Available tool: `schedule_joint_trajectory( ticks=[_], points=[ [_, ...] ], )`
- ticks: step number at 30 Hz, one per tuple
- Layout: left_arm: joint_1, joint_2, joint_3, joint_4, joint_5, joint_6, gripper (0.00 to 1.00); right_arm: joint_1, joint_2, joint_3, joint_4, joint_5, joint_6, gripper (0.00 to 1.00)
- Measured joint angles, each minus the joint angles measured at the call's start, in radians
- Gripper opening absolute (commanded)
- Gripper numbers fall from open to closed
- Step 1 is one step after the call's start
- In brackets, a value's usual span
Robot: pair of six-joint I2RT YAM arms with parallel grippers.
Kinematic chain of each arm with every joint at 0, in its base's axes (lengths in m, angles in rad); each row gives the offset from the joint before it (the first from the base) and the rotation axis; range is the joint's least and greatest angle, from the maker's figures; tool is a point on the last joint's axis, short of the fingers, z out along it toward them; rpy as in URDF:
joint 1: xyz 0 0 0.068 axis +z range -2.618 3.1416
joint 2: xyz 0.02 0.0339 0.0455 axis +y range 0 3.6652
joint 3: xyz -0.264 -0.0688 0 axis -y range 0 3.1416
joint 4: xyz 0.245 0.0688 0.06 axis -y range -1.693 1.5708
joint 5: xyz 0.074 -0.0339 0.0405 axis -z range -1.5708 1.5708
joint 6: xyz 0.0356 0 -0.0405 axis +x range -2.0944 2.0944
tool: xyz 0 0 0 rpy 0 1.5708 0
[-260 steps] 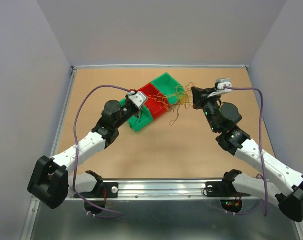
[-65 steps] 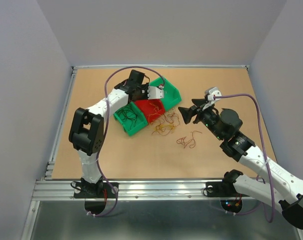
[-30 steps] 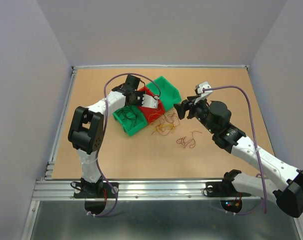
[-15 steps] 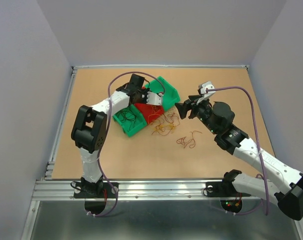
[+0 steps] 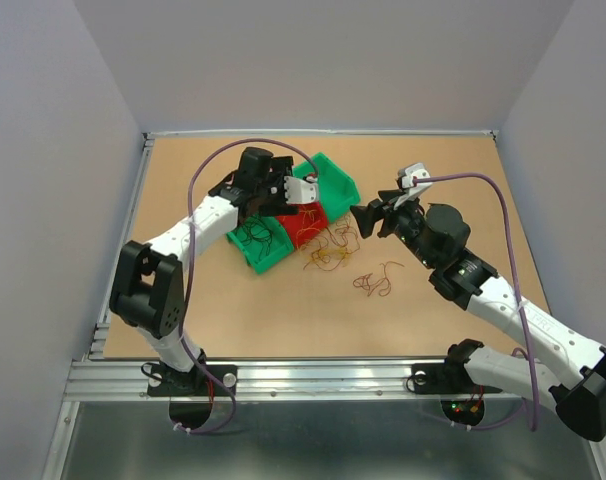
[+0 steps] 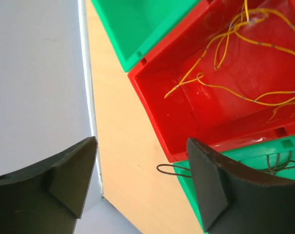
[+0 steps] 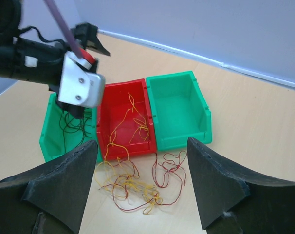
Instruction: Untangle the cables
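Hovering above a slanted row of three open plastic bins, your left gripper (image 6: 141,161) has its black fingers spread wide with nothing between them. Its wrist view looks down past them onto a strip of table and the corner of the red bin. Your right gripper (image 7: 142,151) hangs over the tan wooden table (image 5: 433,160) to the right of the bins and points toward them. Its fingers are likewise wide apart and hold nothing. A thick purple cable (image 5: 483,185) arches along the right arm.

The bins stand touching side by side: a far green bin (image 7: 172,76), a middle red bin (image 7: 122,86) and a near green bin (image 7: 49,139).

The thin curly cables lie in four places:
- **Orange-yellow strands** (image 7: 130,124) coil inside the red bin, and one of them crosses its front lip.
- **Dark strands** (image 7: 72,124) sit in the near green bin, partly hidden behind the left gripper in the right wrist view.
- **The main tangle** (image 7: 138,187), red and orange-yellow wires looped together, lies on the table just in front of the red and far green bins.
- **A small red loop** (image 5: 375,284) lies alone, well apart from that tangle and beside your right arm.
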Motion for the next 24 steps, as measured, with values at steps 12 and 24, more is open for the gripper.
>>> schedule_joint_trajectory(
  ticks=[12,24],
  points=[
    [0.007,-0.408,-0.310,0.447,0.039,-0.652,0.97,0.000,0.047,0.020,-0.016,-0.070,-0.022,0.86],
    [-0.026,-0.658,-0.754,0.805,0.101,-0.912,0.99,-0.001,0.232,0.048,-0.039,-0.311,-0.077,0.58]
  ],
)
